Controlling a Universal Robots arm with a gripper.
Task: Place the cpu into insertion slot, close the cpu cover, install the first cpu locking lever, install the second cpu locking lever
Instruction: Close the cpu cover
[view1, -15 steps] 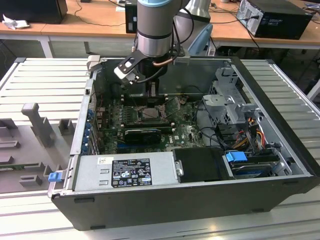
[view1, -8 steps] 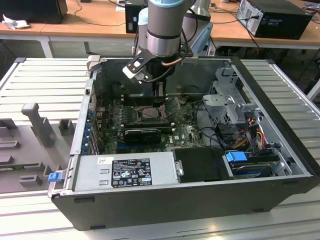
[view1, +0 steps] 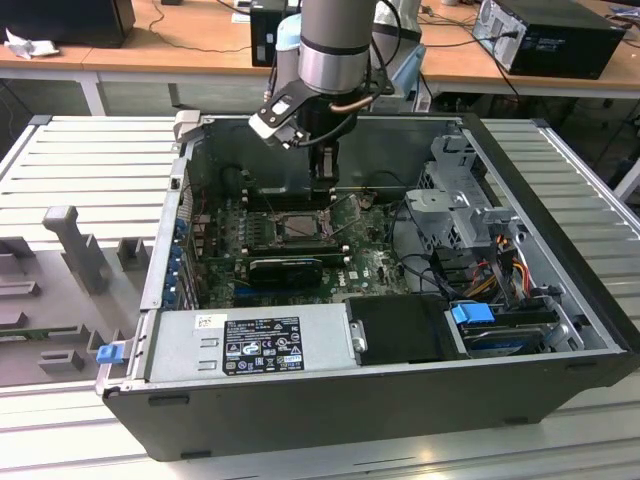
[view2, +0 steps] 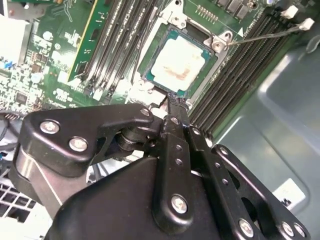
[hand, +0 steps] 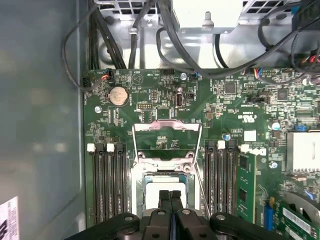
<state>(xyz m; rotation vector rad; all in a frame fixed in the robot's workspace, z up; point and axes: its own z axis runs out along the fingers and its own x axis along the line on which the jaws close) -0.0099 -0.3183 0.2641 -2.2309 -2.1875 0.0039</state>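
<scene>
Fingers (hand: 165, 200) pinched shut, gripping nothing; hovering just over cpu (view2: 179, 62) sitting in socket; likely starting cover-closing step, cpu cover (hand: 167, 126) standing open.

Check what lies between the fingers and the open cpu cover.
In the first wrist view, the cpu, seated in its socket, lies between the gripper and the flipped-open cpu cover. Nothing else sits in that stretch.

Slatted table (view1: 90, 160) bears the computer case (view1: 330, 400) and perhaps grey fixtures (view1: 70, 250).
</scene>
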